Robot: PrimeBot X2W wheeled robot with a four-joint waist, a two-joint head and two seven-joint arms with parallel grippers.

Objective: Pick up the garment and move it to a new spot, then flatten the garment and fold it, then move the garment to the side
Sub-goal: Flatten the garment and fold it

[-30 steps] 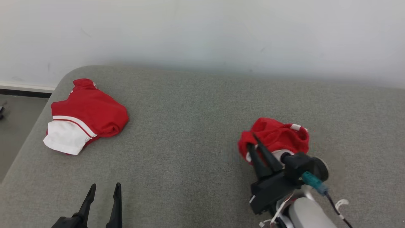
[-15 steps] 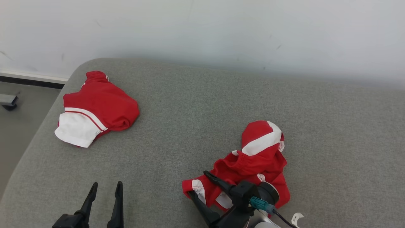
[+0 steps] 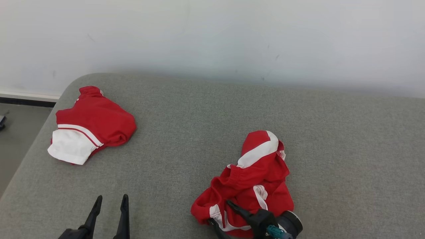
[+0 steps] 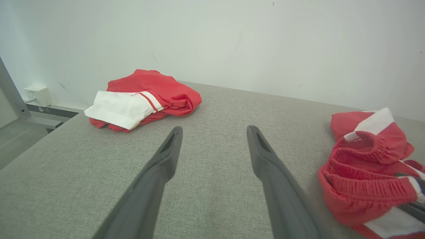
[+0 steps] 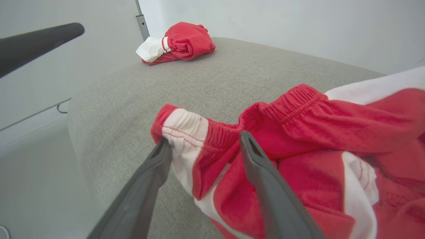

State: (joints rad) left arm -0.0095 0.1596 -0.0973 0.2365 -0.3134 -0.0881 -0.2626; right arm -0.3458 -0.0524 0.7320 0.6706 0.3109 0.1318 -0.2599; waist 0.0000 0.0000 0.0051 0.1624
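The garment, red shorts with white stripes and an elastic waistband, lies crumpled on the grey cushion at the front right. My right gripper is at its near edge and stands open. In the right wrist view the waistband lies loose between the spread fingers of that gripper, unpinched. The left wrist view has the garment at its right edge. My left gripper is open over bare cushion at the front left, holding nothing, its fingers wide apart.
A second red and white garment lies folded near the cushion's far left corner, also seen as a folded bundle and a far bundle. A white wall runs behind. The cushion's left edge drops to the floor.
My right gripper has opened and let go of the garment, which dropped nearer the front and spread out. The gripper drew back toward the bottom edge. The head camera shifted a little.
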